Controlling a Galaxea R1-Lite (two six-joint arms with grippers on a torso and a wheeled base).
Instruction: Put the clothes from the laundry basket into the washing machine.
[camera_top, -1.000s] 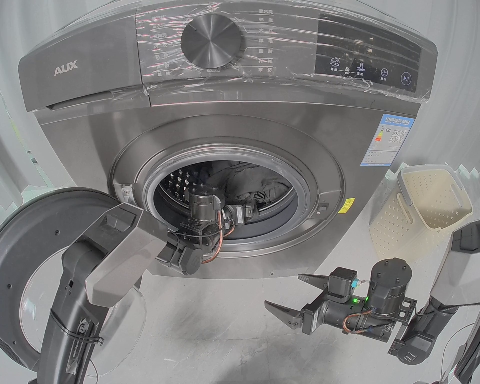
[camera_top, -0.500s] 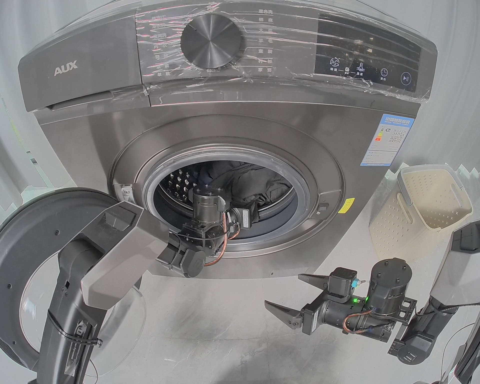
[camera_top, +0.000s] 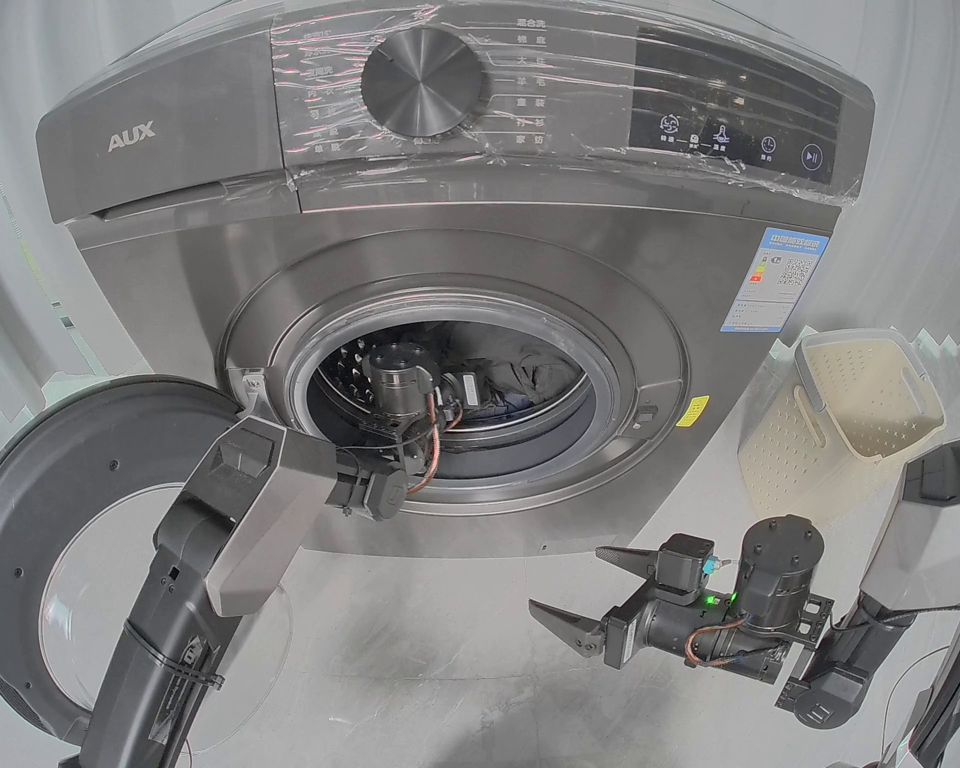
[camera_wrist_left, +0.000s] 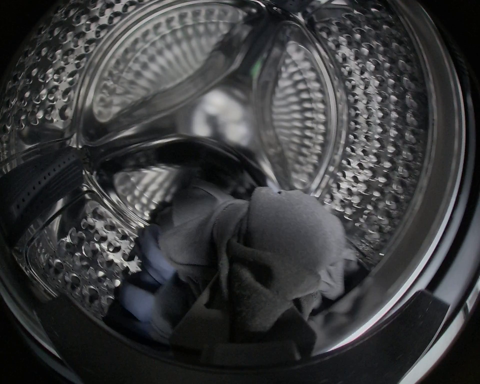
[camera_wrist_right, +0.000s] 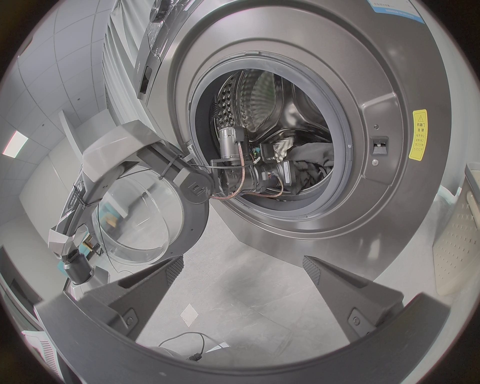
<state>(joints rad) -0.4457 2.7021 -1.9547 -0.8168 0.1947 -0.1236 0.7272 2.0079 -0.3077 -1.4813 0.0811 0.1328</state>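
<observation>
The washing machine (camera_top: 480, 250) stands with its round door (camera_top: 90, 560) swung open to the left. Dark grey clothes (camera_wrist_left: 260, 260) lie in a heap at the bottom of the drum (camera_wrist_left: 380, 150), also seen as clothes (camera_top: 525, 372) through the opening. My left gripper (camera_top: 478, 388) is inside the drum opening, just before the heap. My right gripper (camera_top: 567, 580) hangs open and holds nothing, low in front of the machine above the floor; its fingers (camera_wrist_right: 350, 295) point toward the door opening. The cream laundry basket (camera_top: 850, 410) stands upright at the right.
The open door takes up the space at the left, beside my left arm. Grey floor (camera_top: 450, 640) lies free between the machine and my right gripper. A cable lies on the floor (camera_wrist_right: 190, 345).
My left arm has pushed farther into the drum. The dark clothes now lie lower and flatter in the drum. The right arm has not moved.
</observation>
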